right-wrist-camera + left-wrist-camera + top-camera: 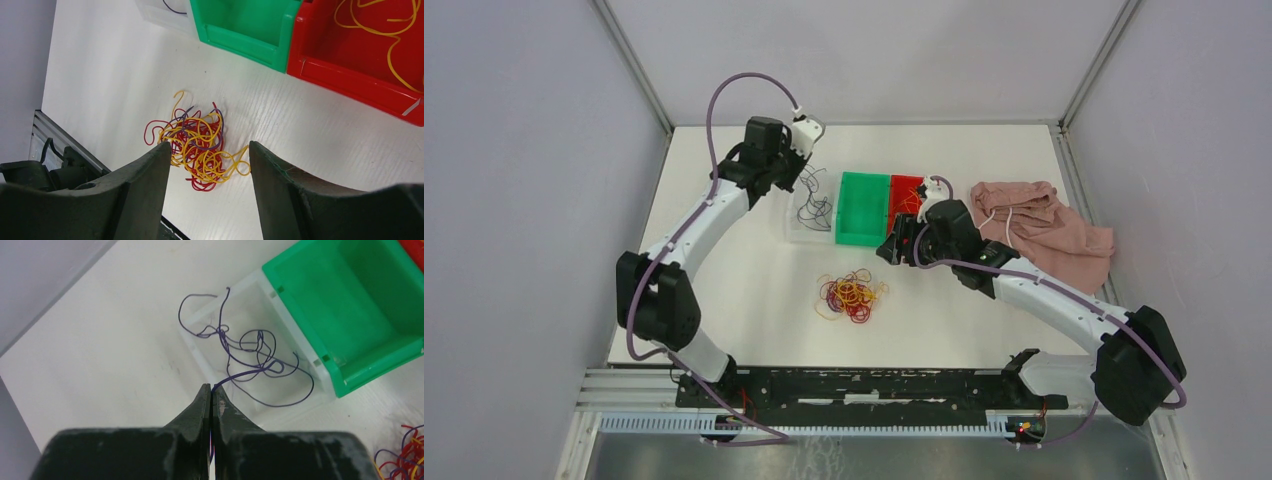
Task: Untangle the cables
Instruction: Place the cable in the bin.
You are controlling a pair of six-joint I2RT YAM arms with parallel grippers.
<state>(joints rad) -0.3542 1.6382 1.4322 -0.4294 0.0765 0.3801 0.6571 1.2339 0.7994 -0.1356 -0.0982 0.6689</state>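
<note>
- Pale grey walls enclose a white tabletop.
- On it, a clear plastic bin, a green plastic bin and a red plastic bin stand in a row, with a crumpled pink cloth at their 3 o'clock.
- The left gripper is clenched on a thin dark purple cable that trails into the clear bin.
- The right gripper hangs spread and empty above a tangled heap of yellow, red and purple cables, at the green bin's 6 o'clock.

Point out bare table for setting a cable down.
Bare: table between left arm and cable pile; far strip behind green bin and red bin. Crowded: bin row, with left tool gripping a purple cable and right tool close by; pink cloth on the right.
</note>
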